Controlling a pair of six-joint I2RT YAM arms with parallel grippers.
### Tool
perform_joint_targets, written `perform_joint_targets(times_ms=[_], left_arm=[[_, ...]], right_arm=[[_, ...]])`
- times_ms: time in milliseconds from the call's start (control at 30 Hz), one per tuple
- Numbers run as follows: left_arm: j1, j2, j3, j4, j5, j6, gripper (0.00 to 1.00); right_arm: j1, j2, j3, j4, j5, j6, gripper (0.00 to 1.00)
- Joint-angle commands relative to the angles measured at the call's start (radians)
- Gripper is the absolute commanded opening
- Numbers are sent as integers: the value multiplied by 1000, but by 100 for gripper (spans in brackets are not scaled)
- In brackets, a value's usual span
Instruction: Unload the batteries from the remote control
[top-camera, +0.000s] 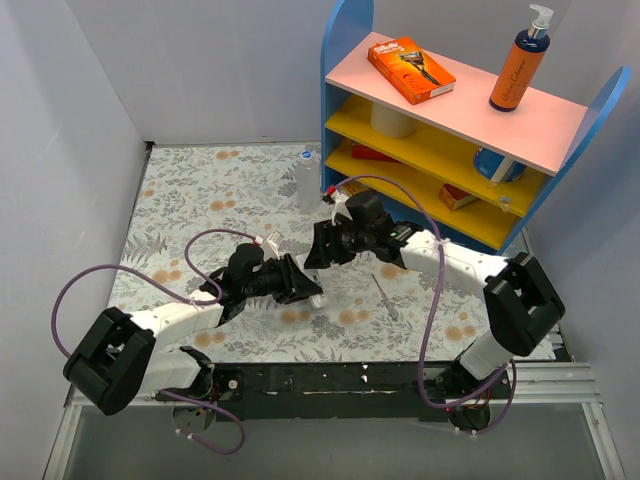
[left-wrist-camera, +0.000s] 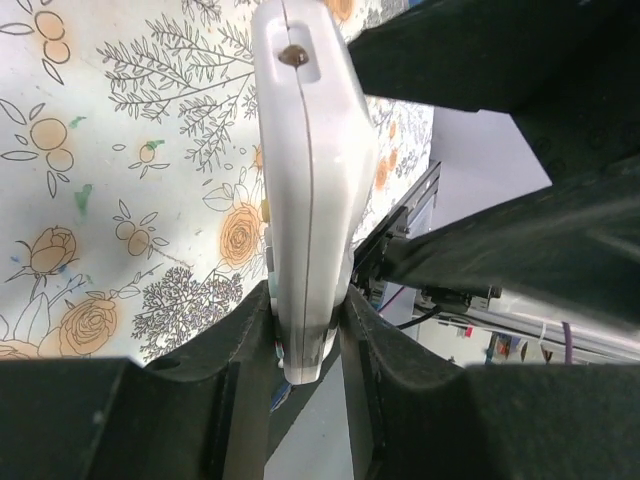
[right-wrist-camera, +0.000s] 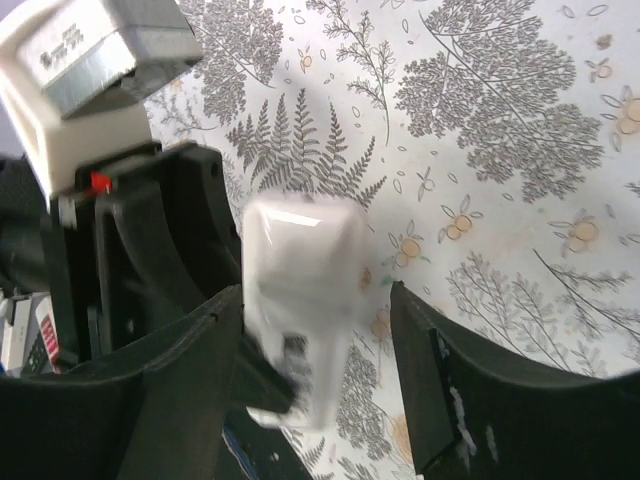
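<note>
Left gripper (left-wrist-camera: 308, 305) clamps the white remote (left-wrist-camera: 310, 180) by its lower end, edge-on above the flowered table (left-wrist-camera: 100, 150). Right gripper (right-wrist-camera: 312, 295), in its own view, has its fingers apart, the blurred remote between them. From above, both grippers meet mid-table.

The overhead camera sits high behind both arm bases and looks down and forward over the whole flowered surface (top-camera: 190, 200). The left wrist camera peers along the left claw (left-wrist-camera: 310, 320) from very close, with the remote control (left-wrist-camera: 310, 180) clamped between its tips. The right wrist camera looks steeply down past the right claw (right-wrist-camera: 315, 300). All three views share the remote control and the surface beneath it.
</note>
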Motion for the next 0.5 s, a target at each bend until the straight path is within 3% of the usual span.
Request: perform_joint_targets(times_ms=[0,300,467], left_arm=[[12,-67,-18,-2,19,-30,0],[13,-152,-40,68,81,-79,0],[13,-213,-47,119,83,-111,0]], right_arm=[[-99,-132,-100,188,-185,3,70],[-192,-345,-386,415,-489,62,72],[-192,-390,-531,700,-612,238,69]])
